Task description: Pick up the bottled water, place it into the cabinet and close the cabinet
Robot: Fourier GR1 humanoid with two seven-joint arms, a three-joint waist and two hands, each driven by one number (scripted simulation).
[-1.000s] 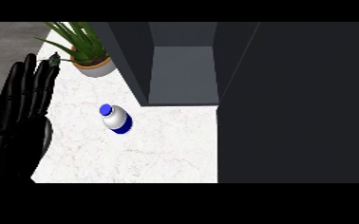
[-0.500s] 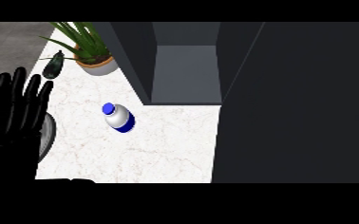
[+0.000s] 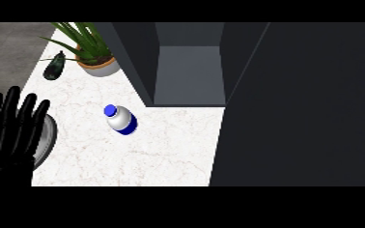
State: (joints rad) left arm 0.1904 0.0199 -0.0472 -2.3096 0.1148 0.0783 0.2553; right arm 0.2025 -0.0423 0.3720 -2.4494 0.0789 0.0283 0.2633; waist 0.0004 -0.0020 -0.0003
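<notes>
Change first: the black left hand [image 3: 20,130] has dropped toward the lower left edge, fingers straight and spread, holding nothing. That uncovers a grey round rim [image 3: 49,134] under it (plate or bowl, we can't tell) and a dark green elongated object [image 3: 53,67] further up the white marble counter [image 3: 164,147]. The white plastic water bottle with blue cap [image 3: 122,121] hasn't moved. It sits on the counter, cap end toward upper left, well apart from the hand and just in front of the dark grey cabinet [image 3: 189,77], which stands open. We see no right hand.

Our read: the pick hasn't started. The left hand is clearing out, so we expect the right hand to take the bottle. Cabinet access is already free; closing comes last.

Counts, left to right: one hand, one grey rim, one dark green object, one green potted plant in a tan pot [image 3: 98,64], one bottle, one cabinet, one dark cabinet door [image 3: 292,106] swung open at right.
</notes>
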